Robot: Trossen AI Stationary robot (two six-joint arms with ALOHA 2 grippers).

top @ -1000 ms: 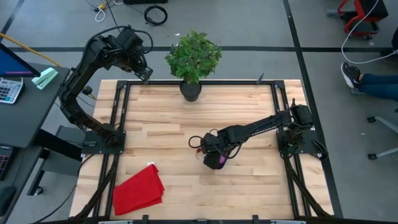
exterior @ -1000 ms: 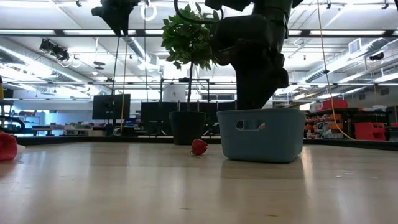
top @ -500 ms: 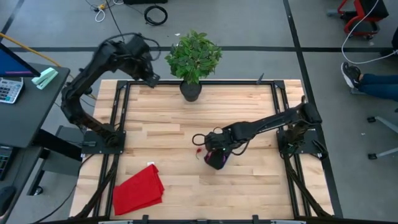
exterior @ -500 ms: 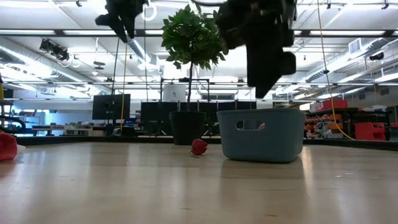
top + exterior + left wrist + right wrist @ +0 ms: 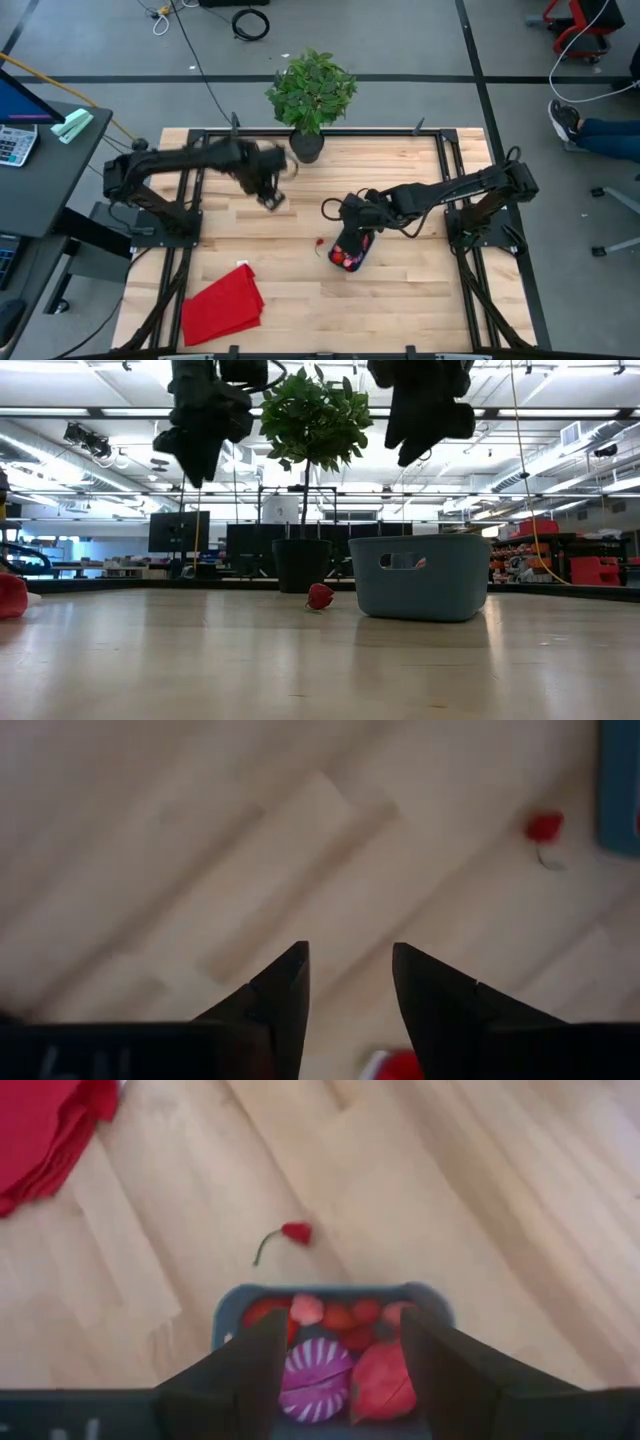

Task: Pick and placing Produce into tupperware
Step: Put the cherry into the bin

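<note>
In the low view, the tub (image 5: 421, 576) is sitting right of centre, a loose red fruit (image 5: 320, 596) just left of it. Behind, a plant pot (image 5: 302, 564) is standing. Overhead, the right gripper (image 5: 338, 1342) is hanging spread and empty over the fruit pile (image 5: 330, 1350) inside; the left gripper (image 5: 349, 982) is hovering spread over bare table (image 5: 400, 300), centre-left in the high view.
</note>
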